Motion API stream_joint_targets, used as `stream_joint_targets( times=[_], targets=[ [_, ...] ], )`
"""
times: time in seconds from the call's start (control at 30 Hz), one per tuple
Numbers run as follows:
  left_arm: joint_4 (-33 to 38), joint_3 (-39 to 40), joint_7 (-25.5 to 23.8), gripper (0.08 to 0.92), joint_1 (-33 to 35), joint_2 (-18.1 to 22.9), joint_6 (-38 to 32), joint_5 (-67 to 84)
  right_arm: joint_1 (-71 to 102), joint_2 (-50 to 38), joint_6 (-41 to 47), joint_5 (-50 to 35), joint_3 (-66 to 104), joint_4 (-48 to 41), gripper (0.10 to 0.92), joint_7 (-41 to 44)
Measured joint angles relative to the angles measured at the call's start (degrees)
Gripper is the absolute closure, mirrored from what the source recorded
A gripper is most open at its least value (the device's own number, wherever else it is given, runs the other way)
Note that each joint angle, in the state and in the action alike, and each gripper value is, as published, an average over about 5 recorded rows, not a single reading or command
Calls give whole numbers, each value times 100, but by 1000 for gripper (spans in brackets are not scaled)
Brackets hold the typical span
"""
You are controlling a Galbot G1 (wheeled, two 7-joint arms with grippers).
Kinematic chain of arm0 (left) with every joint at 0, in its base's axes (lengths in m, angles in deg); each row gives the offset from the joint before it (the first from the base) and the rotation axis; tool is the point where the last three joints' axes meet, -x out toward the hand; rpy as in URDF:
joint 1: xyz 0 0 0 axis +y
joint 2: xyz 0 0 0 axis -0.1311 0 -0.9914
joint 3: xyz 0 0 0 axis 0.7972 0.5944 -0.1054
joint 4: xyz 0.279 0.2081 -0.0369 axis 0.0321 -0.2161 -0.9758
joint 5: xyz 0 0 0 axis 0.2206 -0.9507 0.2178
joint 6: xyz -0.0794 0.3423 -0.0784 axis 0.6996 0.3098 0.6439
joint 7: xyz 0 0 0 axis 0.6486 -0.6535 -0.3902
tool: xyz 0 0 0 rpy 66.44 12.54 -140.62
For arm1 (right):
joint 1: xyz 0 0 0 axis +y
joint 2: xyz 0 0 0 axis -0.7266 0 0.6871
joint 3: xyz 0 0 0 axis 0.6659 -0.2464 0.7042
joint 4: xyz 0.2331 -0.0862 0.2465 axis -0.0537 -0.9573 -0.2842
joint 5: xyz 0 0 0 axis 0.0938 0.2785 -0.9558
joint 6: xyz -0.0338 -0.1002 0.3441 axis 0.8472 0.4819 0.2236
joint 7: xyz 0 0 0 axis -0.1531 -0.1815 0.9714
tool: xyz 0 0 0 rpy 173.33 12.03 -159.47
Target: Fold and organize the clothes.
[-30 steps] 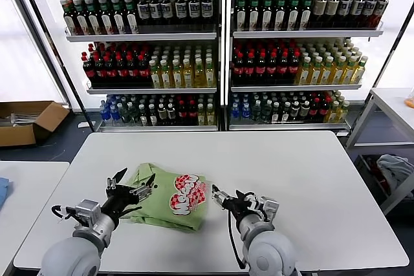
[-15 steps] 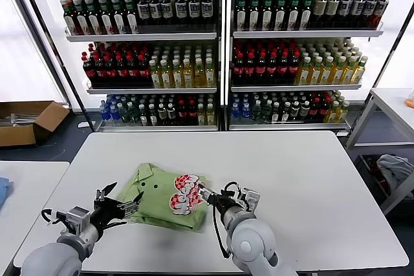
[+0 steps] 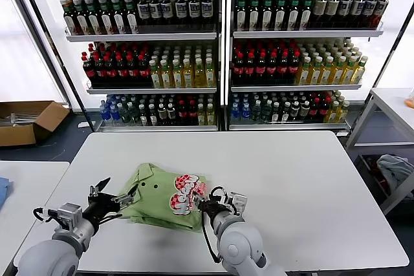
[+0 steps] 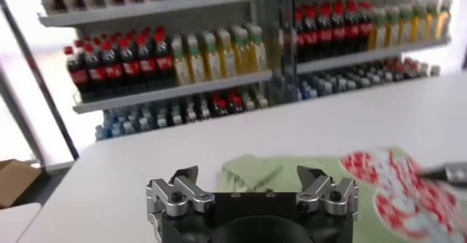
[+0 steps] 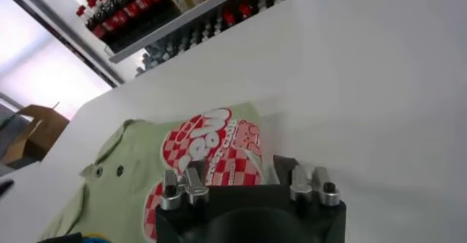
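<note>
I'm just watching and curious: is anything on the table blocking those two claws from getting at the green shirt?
Nothing visible is. The left gripper is open at the green shirt's left edge, and the right gripper is at its right edge by the checkered print. Only bare white table lies around the shirt.

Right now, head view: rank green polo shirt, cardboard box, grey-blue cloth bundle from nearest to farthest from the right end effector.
From the right end effector:
1. Light green polo shirt with the red-and-white checkered print: at its fingertips, centre table.
2. Grey-blue cloth bundle: far right, beyond the table edge.
3. Brown cardboard box: far left, on the floor.
</note>
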Motion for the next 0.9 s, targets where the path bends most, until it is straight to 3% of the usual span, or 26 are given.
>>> stream_joint_targets(
  times=[0.57, 0.9],
  targets=[
    [273, -65, 403, 177, 14, 584, -148, 338, 82, -19, 4, 297, -141, -57, 908, -15],
    [409, -35, 503, 177, -26, 756, -159, 399, -74, -577, 24, 527, -6, 171, 920, 142]
  ],
)
